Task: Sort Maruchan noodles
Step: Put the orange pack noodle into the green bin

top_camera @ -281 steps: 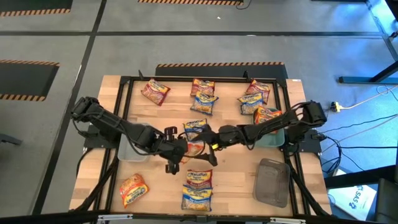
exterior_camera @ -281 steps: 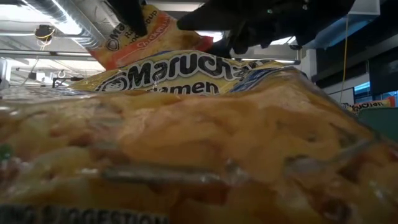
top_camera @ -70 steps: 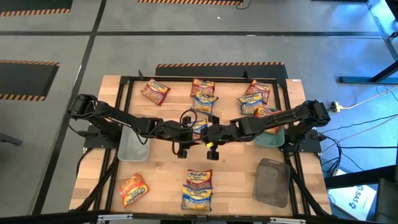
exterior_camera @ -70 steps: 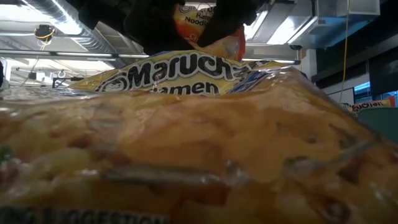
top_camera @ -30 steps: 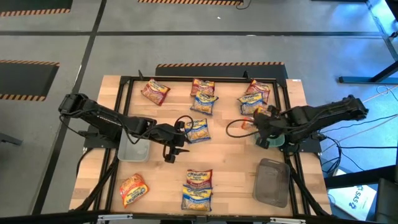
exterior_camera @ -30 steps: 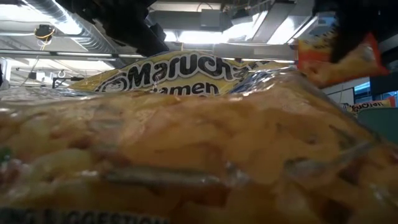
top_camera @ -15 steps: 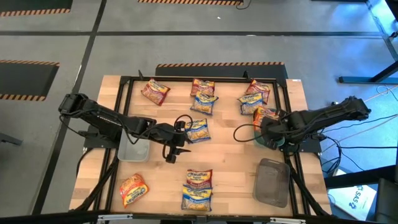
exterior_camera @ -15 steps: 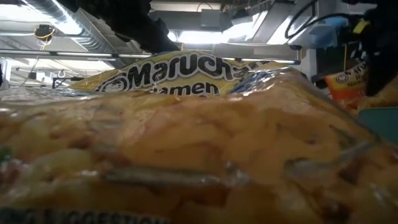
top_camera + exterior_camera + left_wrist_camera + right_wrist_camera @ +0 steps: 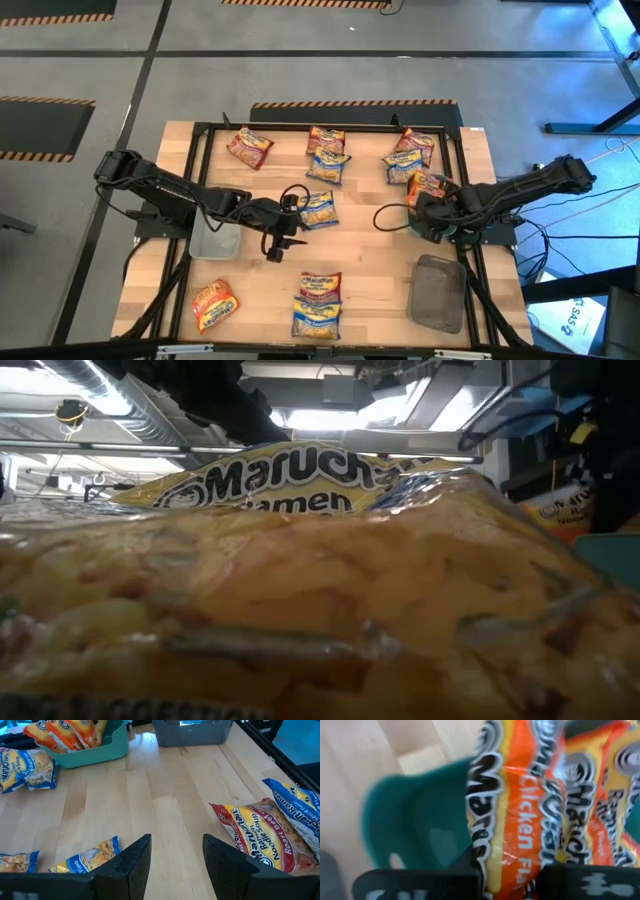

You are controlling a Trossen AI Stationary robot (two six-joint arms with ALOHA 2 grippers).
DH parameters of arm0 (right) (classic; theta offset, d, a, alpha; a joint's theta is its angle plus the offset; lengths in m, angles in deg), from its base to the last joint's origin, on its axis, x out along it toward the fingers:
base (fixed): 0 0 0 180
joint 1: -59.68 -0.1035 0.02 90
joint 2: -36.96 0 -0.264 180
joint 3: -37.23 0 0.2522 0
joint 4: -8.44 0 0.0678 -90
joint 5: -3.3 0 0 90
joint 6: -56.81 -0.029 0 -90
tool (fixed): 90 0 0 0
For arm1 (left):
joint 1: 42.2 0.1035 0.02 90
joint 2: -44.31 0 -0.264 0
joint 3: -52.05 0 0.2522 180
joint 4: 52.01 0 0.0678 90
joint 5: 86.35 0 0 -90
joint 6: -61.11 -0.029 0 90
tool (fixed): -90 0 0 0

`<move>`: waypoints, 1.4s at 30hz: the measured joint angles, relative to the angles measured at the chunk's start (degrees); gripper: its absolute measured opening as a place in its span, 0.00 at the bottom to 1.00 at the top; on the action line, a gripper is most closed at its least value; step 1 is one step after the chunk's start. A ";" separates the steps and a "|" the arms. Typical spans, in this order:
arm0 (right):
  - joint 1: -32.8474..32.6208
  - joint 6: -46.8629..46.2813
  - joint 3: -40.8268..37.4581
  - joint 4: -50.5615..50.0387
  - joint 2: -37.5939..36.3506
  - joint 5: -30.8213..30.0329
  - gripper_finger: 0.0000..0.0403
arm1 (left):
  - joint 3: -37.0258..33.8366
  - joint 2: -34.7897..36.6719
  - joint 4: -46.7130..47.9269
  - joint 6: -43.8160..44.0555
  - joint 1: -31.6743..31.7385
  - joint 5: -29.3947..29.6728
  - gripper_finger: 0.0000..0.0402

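My right gripper (image 9: 515, 876) is shut on an orange-red Maruchan noodle packet (image 9: 520, 810) above the teal tray (image 9: 415, 820) at the table's right edge. Another orange packet (image 9: 602, 790) lies in that tray beside it. In the low view the held packet (image 9: 562, 510) shows at the far right. My left gripper (image 9: 172, 855) hovers open over bare wood at the table's middle (image 9: 283, 232), holding nothing. A blue-and-yellow packet (image 9: 87, 860) lies flat beside it. A blue packet lies on a maroon one near the front edge. My right gripper pinches one end of the orange-red packet (image 9: 512, 862) between its two fingers. The fingers come from above, pointing steeply down. The packet hangs below them over the teal tray; whether its lower end touches the tray or the packet beside it, I cannot tell.
A grey tray (image 9: 437, 292) stands at the near right and a clear tray (image 9: 212, 240) at the left. Packets lie along the far edge (image 9: 327, 155), at the far right (image 9: 408, 158) and at the near left (image 9: 214, 303). A packet (image 9: 300, 620) fills the low view.
My right gripper has come down and toward the table's right edge with the orange-red packet, lowering it over the teal tray. In the low view the packet has sunk from high at the right. The gripper stays shut on it.
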 joint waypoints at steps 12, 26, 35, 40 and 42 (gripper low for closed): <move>0.00 -7.80 -0.68 0.35 0.82 -0.51 0.15 | 0.00 0.00 0.00 0.02 0.00 0.00 0.43; 0.00 -8.00 1.08 1.30 4.76 -0.35 0.46 | 0.00 0.00 0.00 0.52 -0.15 -1.57 0.43; 0.01 -7.44 8.45 -5.50 4.90 -3.04 0.40 | -0.01 0.00 -0.28 0.50 -0.15 -1.51 0.43; 0.02 -7.56 11.77 -6.11 4.90 1.06 0.38 | 0.00 0.00 -0.28 0.50 -0.15 -1.51 0.43; 0.00 -8.96 12.49 -5.07 4.90 4.63 0.36 | 0.00 0.00 -0.28 0.50 -0.15 -1.50 0.43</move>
